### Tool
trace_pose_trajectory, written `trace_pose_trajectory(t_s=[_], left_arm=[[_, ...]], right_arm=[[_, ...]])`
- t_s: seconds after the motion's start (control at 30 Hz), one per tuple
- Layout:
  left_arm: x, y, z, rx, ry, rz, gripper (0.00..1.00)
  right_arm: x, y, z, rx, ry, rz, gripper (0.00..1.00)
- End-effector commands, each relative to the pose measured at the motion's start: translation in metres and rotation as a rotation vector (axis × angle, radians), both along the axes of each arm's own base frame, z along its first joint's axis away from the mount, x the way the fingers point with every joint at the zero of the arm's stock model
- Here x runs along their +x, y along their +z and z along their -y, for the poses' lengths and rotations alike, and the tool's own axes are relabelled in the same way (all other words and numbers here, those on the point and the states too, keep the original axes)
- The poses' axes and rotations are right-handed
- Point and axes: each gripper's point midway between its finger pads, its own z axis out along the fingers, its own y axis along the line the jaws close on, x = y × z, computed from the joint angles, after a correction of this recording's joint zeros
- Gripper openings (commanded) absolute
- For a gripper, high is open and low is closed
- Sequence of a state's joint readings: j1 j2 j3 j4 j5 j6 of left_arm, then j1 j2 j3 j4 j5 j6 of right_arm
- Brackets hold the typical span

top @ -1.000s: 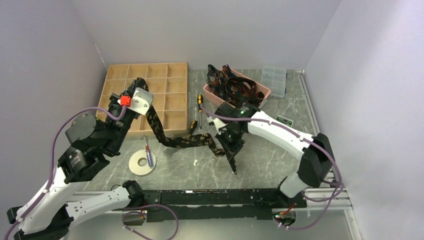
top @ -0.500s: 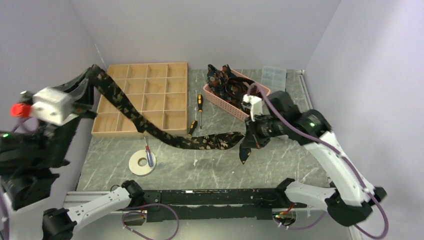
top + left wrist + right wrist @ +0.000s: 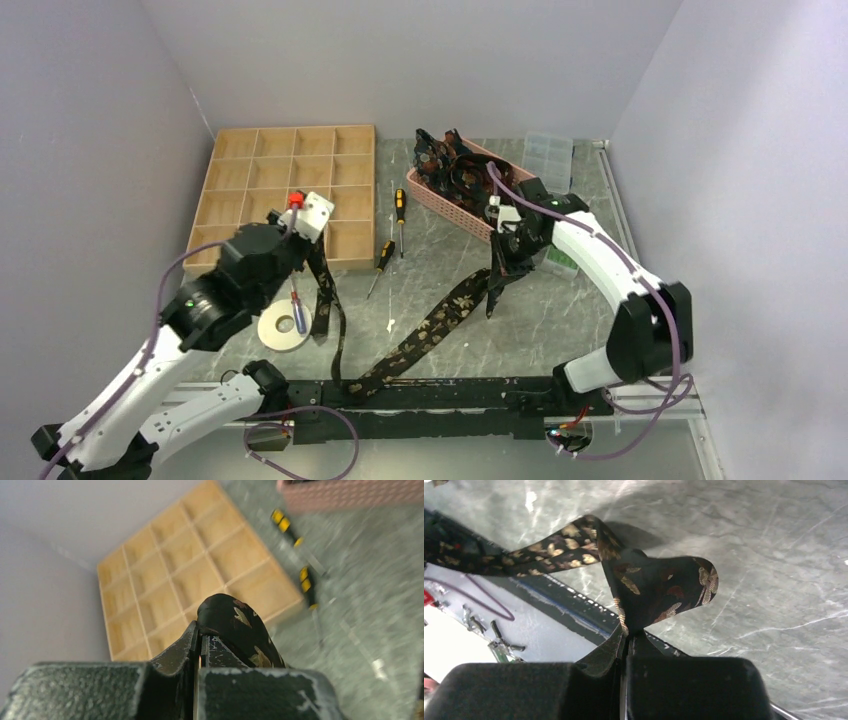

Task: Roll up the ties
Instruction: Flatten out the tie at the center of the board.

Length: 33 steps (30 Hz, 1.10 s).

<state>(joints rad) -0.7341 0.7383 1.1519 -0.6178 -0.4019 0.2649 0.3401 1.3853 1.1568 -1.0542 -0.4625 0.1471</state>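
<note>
One tie (image 3: 430, 325) hangs between both grippers in a loose V. Its low point dips to the black rail (image 3: 480, 392), well nearer than the tray (image 3: 290, 160). More ties (image 3: 465, 172) sit heaped in the basket (image 3: 440, 203) to the tray's right.

The left gripper (image 3: 200, 630) is pinched tight on the narrow end just off the tray's near edge, with cloth bulging over its tips. The right gripper (image 3: 626, 635) is clamped on the wide end farther to the tray's right, and the fabric folds and flares above its jaws.

Soft, light and limp (it creases wherever it is nipped), the tie will likely hold no shape by itself and looks smooth enough to slide. A roll probably wants it laid flat first, then started from one end with the coil pressed down. Gripping across the full width near a tip seems safer than catching one edge.

Screwdrivers (image 3: 400, 205) and a tape roll (image 3: 285, 325) lie by the tray's near edge and could snag the slack.
</note>
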Motion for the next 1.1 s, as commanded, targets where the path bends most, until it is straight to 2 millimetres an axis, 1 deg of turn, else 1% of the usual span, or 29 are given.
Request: trace_pose_trajectory(t_s=[0.0, 0.07, 0.13, 0.2, 0.27, 0.3, 0.33, 0.37, 0.4, 0.43, 0.5, 0.53, 0.57, 0.63, 0.67, 0.7, 0.73, 0.77, 0.83, 0.9, 0.93, 1.0, 1.07], left_arm=[[0.009, -0.016, -0.049, -0.071, 0.335, 0.038, 0.03], [0.012, -0.025, -0.055, -0.048, 0.383, 0.028, 0.03], [0.012, -0.033, -0.061, -0.026, 0.43, 0.004, 0.03], [0.012, -0.038, -0.067, -0.004, 0.469, 0.001, 0.03], [0.011, -0.042, -0.072, 0.005, 0.496, 0.009, 0.03], [0.01, -0.042, -0.074, 0.004, 0.503, 0.015, 0.03], [0.01, -0.043, -0.076, 0.006, 0.509, 0.022, 0.03], [0.009, -0.043, -0.078, 0.009, 0.52, 0.028, 0.03], [0.009, -0.042, -0.08, 0.008, 0.527, 0.029, 0.03], [0.008, -0.042, -0.081, 0.009, 0.533, 0.031, 0.03], [0.008, -0.04, -0.083, 0.019, 0.538, 0.029, 0.03], [0.007, -0.04, -0.084, 0.022, 0.547, 0.028, 0.03], [0.007, -0.039, -0.085, 0.025, 0.553, 0.028, 0.03], [0.005, -0.037, -0.088, 0.021, 0.564, 0.029, 0.03], [0.003, -0.035, -0.09, 0.013, 0.574, 0.03, 0.03], [0.001, -0.033, -0.092, 0.007, 0.584, 0.026, 0.03], [-0.002, -0.031, -0.096, 0.003, 0.597, 0.026, 0.03], [-0.005, -0.028, -0.1, 0.003, 0.604, 0.031, 0.03], [-0.008, -0.02, -0.104, 0.008, 0.6, 0.057, 0.03], [-0.009, -0.009, -0.108, 0.019, 0.595, 0.098, 0.03], [-0.009, -0.004, -0.107, 0.016, 0.584, 0.115, 0.03], [-0.008, 0.007, -0.105, 0.004, 0.563, 0.144, 0.03], [-0.006, 0.017, -0.1, 0.003, 0.52, 0.17, 0.03]], right_arm=[[0.035, -0.013, 0.011, -0.093, -0.052, 0.045, 0.01], [0.044, -0.026, 0.018, -0.172, -0.06, 0.0, 0.08], [0.055, -0.042, 0.033, -0.294, -0.083, -0.044, 0.1], [0.066, -0.055, 0.052, -0.429, -0.111, -0.053, 0.12], [0.078, -0.06, 0.076, -0.577, -0.152, -0.037, 0.19], [0.084, -0.059, 0.084, -0.619, -0.177, -0.025, 0.3], [0.091, -0.056, 0.094, -0.665, -0.206, -0.006, 0.46], [0.098, -0.052, 0.103, -0.697, -0.24, 0.011, 0.59], [0.104, -0.048, 0.11, -0.715, -0.267, 0.025, 0.81], [0.111, -0.045, 0.118, -0.741, -0.296, 0.04, 0.97], [0.126, -0.034, 0.128, -0.766, -0.35, 0.08, 1.0], [0.134, -0.027, 0.13, -0.771, -0.382, 0.113, 1.0], [0.143, -0.019, 0.127, -0.753, -0.408, 0.155, 1.0], [0.159, 0.001, 0.108, -0.658, -0.461, 0.252, 1.0], [0.164, 0.015, 0.093, -0.59, -0.48, 0.317, 1.0], [0.167, 0.027, 0.077, -0.523, -0.502, 0.377, 1.0], [0.166, 0.035, 0.06, -0.461, -0.493, 0.438, 1.0], [0.163, 0.044, 0.038, -0.382, -0.468, 0.503, 1.0], [0.146, 0.05, -0.005, -0.206, -0.415, 0.598, 1.0], [0.125, 0.048, -0.042, -0.004, -0.362, 0.632, 0.99], [0.118, 0.054, -0.062, 0.114, -0.335, 0.65, 0.98], [0.095, 0.042, -0.084, 0.204, -0.28, 0.636, 0.96], [0.078, 0.036, -0.106, 0.266, -0.206, 0.631, 0.95]])
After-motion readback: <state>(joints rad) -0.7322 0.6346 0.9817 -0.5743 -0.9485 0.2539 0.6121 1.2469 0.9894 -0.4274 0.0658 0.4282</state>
